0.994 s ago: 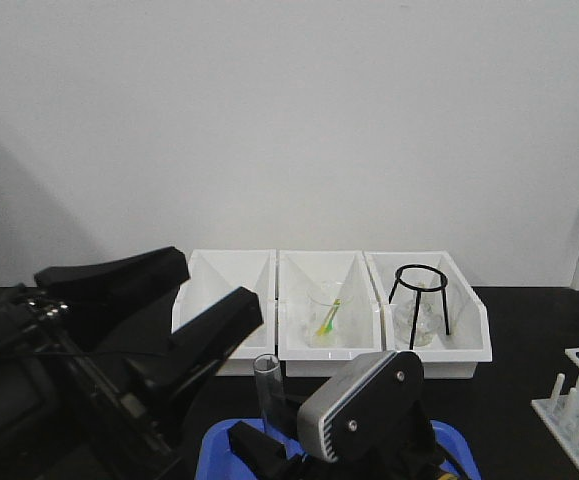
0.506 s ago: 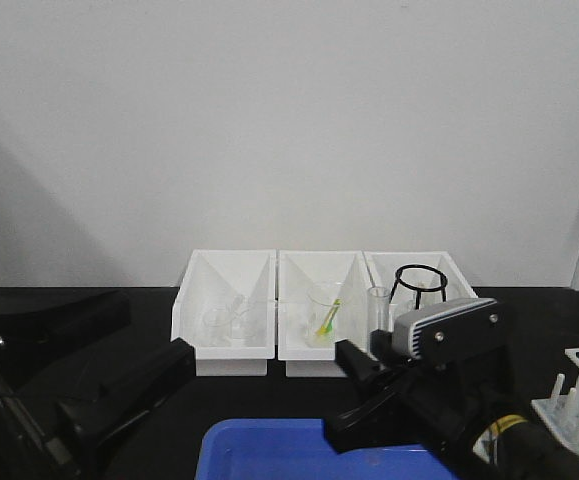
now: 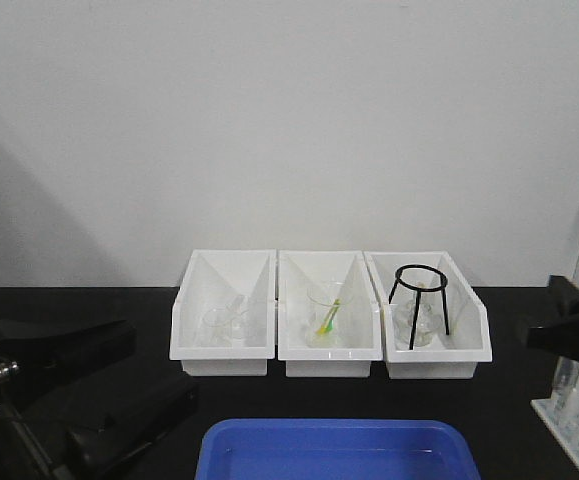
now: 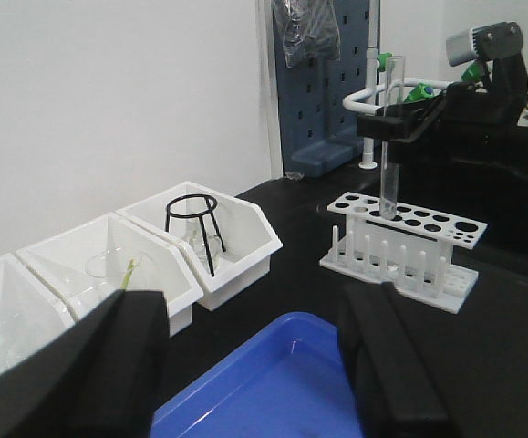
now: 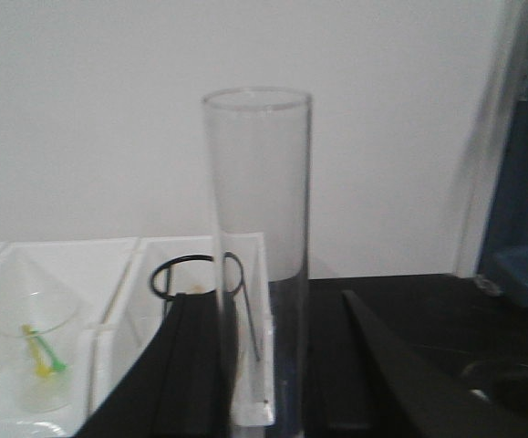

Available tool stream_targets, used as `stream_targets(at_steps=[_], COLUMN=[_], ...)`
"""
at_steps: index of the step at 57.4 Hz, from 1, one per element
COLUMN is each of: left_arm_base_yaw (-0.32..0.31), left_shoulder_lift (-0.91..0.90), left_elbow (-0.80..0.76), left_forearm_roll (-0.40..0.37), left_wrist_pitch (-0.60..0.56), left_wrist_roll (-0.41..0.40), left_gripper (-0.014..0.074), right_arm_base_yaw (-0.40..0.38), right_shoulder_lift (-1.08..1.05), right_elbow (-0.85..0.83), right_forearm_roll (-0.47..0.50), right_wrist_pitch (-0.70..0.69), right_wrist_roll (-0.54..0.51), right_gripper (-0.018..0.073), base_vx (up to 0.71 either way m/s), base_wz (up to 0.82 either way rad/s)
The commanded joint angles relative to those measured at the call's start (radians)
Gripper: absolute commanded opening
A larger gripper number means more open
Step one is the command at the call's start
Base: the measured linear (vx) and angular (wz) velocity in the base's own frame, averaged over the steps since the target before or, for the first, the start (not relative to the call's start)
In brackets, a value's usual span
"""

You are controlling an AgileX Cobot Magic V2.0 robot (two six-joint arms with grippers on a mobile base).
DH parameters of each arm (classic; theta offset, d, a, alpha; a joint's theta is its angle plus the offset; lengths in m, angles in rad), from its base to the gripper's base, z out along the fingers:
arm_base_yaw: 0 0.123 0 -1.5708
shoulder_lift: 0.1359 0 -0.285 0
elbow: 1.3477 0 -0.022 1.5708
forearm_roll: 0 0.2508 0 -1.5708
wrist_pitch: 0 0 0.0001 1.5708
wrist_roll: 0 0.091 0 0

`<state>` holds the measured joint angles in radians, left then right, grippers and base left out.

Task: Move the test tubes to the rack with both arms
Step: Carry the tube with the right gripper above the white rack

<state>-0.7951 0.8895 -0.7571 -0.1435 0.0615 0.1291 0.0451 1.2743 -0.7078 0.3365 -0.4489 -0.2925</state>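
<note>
the right gripper was clamped on a slim clear glass test tube, holding it upright directly above the small white plastic rack with rows of round holes. the tube's rounded bottom sat at a hole in the row farthest from the rack's pegs; whether it had entered the hole or hung just over it could not be told. in the right wrist view the black fingers pressed the glass below its open rim. the hold was vertical, evidently to line the tube up with the hole, and it left the lower length free to pass through the top plate. the left gripper had its jaws spread wide and carried nothing. it hovered well apart from the rack, beside the shallow blue plastic tray, probably to keep out of the right arm's way. the three white angled storage bins stood beyond the tray, away from the rack, and the bin nearest the rack held a black wire tripod stand. the step in hand looked like the insertion, which called for a straight descent, since any tilt could catch the glass on the hole's edge.
</note>
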Motion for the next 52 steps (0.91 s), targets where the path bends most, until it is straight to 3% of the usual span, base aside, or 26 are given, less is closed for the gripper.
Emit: stream_targets(at_steps=[1, 14, 23, 29, 36, 52], left_arm_base_yaw=[0.003, 0.003, 0.003, 0.003, 0.003, 0.003], left_shoulder_lift=[-0.013, -0.013, -0.013, -0.013, -0.012, -0.012], left_elbow=[-0.031, -0.031, -0.031, -0.031, -0.031, -0.031], left_forearm_roll=[-0.005, -0.005, -0.005, -0.005, -0.005, -0.003], left_wrist_pitch=[-0.067, -0.016, 0.018, 0.049, 0.062, 0.058], left_wrist_roll=[0.001, 0.001, 0.001, 0.001, 0.001, 0.001], left_gripper=[0.0498, 0.0498, 0.0498, 0.0498, 0.0498, 0.0498], right_arm_base_yaw=[-0.074, -0.233, -0.303, -0.318, -0.316, -0.316], right_shoulder_lift=[-0.033, -0.025, 0.019, 0.071, 0.125, 0.219], right_elbow=[-0.033, -0.033, -0.033, -0.033, -0.033, -0.033], right_forearm_roll=[-0.023, -0.077, -0.145, -0.206, -0.253, -0.252], right_wrist_pitch=[-0.084, -0.091, -0.112, -0.163, -0.262, -0.382], right_wrist_roll=[-0.007, 0.010, 0.113, 0.197, 0.198, 0.203], right_gripper=[-0.0006, -0.0006, -0.0006, -0.0006, -0.0006, -0.0006], base_vx=[0.00, 0.00, 0.00, 0.00, 0.00, 0.00], base_wz=[0.00, 0.00, 0.00, 0.00, 0.00, 0.00])
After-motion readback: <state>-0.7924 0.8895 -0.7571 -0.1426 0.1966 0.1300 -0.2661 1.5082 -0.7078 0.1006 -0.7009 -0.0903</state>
